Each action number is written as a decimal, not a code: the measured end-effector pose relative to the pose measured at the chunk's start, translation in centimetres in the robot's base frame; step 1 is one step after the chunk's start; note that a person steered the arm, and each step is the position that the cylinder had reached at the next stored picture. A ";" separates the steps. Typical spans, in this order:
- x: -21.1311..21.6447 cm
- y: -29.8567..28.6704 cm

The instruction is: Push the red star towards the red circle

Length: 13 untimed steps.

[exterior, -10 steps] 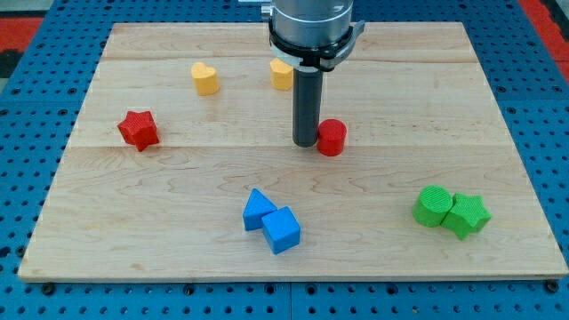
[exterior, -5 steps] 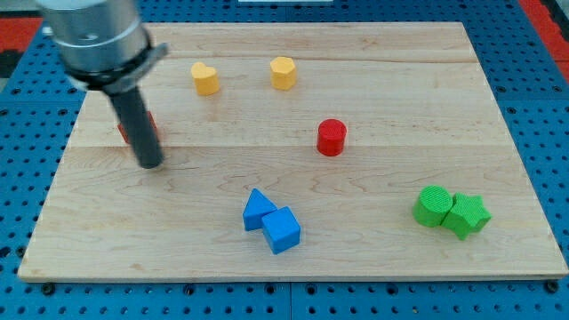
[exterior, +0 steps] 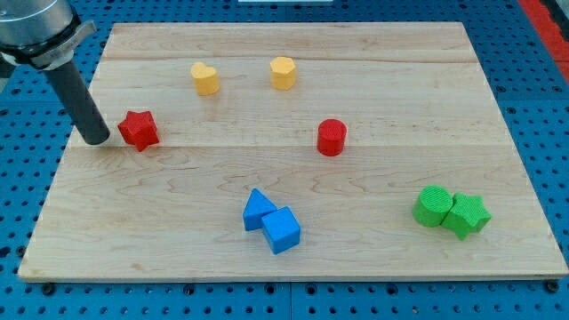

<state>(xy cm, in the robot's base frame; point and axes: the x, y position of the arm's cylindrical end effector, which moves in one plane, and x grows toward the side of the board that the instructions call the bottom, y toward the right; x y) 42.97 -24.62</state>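
The red star (exterior: pixel 139 130) lies on the wooden board's left side. The red circle (exterior: pixel 332 137), a short cylinder, stands near the board's middle, well to the star's right. My tip (exterior: pixel 95 140) rests on the board just left of the red star, a small gap apart from it. The rod rises up and to the view's left from there.
A yellow heart (exterior: pixel 205 78) and a yellow hexagon (exterior: pixel 283 72) sit near the top. A blue triangle (exterior: pixel 258 209) and a blue cube (exterior: pixel 282 229) touch at the bottom middle. A green circle (exterior: pixel 433 206) and a green star (exterior: pixel 467 215) touch at the bottom right.
My tip swept from beside the red circle leftward across the board, passed in front of the red star, and now sits at the star's left. No block has moved.
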 end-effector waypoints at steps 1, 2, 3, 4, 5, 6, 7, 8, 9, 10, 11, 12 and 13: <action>0.0 0.0; 0.0 1.0; 0.0 5.3; 0.0 10.0; 0.0 12.2; -0.2 10.3; -0.3 9.4; -2.4 9.1; -3.1 9.4; -3.1 9.8; -3.2 13.7; -3.5 18.2; -3.6 19.4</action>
<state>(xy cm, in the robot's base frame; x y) 39.41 -5.25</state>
